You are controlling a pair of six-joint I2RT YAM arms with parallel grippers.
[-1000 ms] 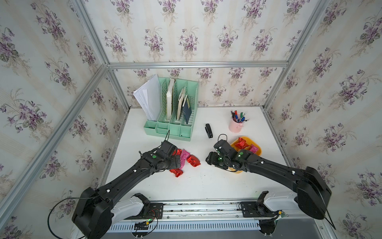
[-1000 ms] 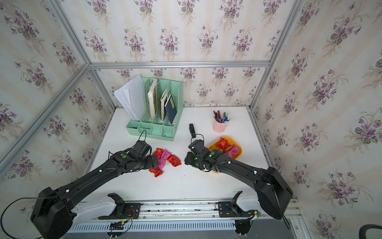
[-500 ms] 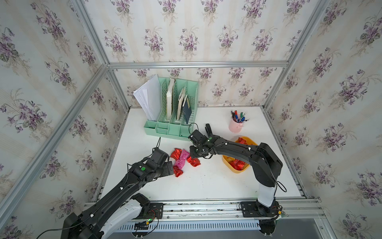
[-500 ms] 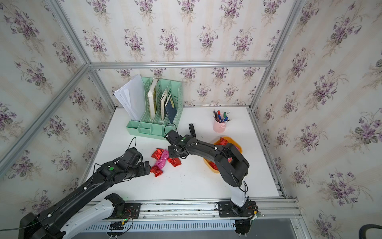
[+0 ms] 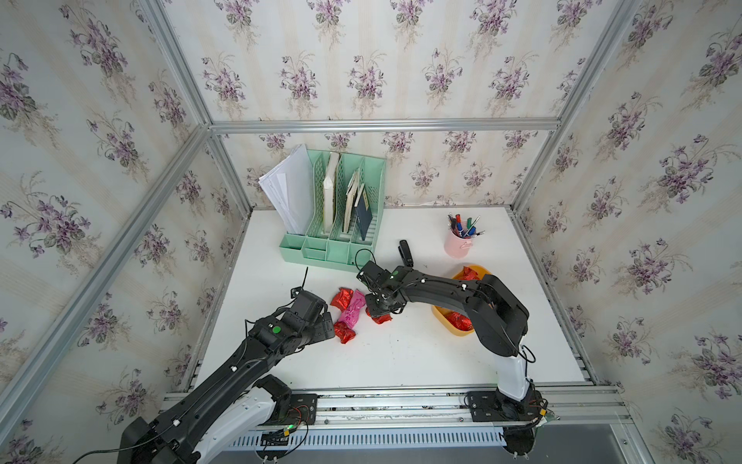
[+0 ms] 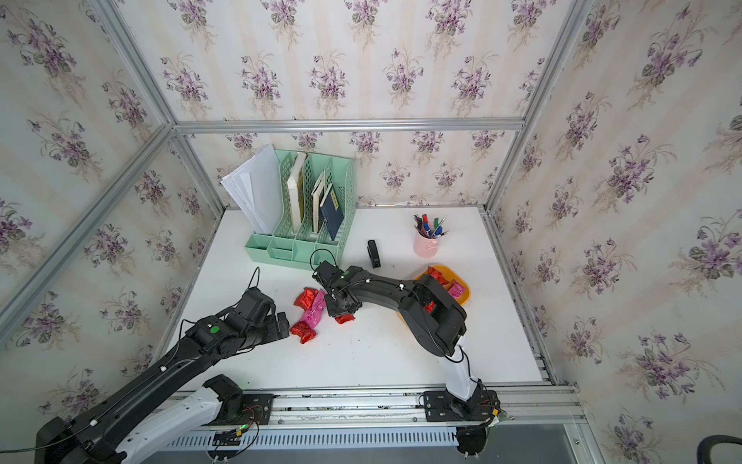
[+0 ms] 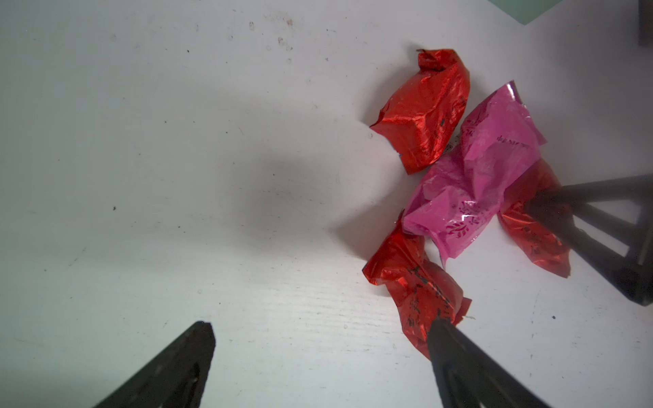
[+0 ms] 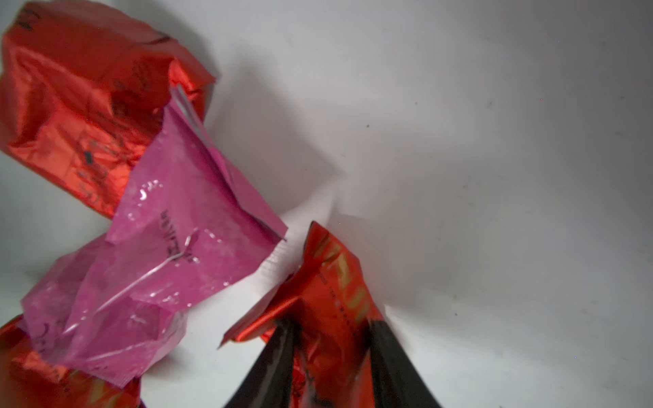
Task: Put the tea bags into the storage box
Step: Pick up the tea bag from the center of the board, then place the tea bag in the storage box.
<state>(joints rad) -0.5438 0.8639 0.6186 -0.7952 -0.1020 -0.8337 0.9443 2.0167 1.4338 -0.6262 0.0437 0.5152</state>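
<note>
— Starting at our left, how do we stand?

— Our left tool (image 7: 319, 330) hangs over the counter (image 7: 141, 159) with its fingers spread wide and nothing between them. One fingertip (image 7: 448, 349) sits at the edge of the near red tea bag (image 7: 413, 282), which lies flat and ungripped.

— And beside that?

— The far red tea bag (image 7: 424, 109) and the pink tea bag (image 7: 473, 183) lie loose on the counter, touching. The pink one also overlaps an end of the near red one. We count none of these three as handled.

— Further right?

— The fourth red tea bag (image 8: 328, 282) is the one in hand. Our right tool (image 8: 330, 328) pinches it, a finger on either side and the foil bunched between them. It looks to us as if it rests on the counter, not yet lifted.

— And the storage box?

— The storage box (image 5: 457, 332) stands at the right of the counter, well apart from the loose cluster, and our right arm (image 5: 482, 297) covers much of it. In both top views we see stored tea bags (image 6: 437, 275) in it, mostly red, at least one pink. We cannot count them under the arm.

— So how far are we?

— We judge the job well along but not finished. Four bags lie outside the box, one of them gripped. That one needs carrying across and releasing, then three more trips.
</note>
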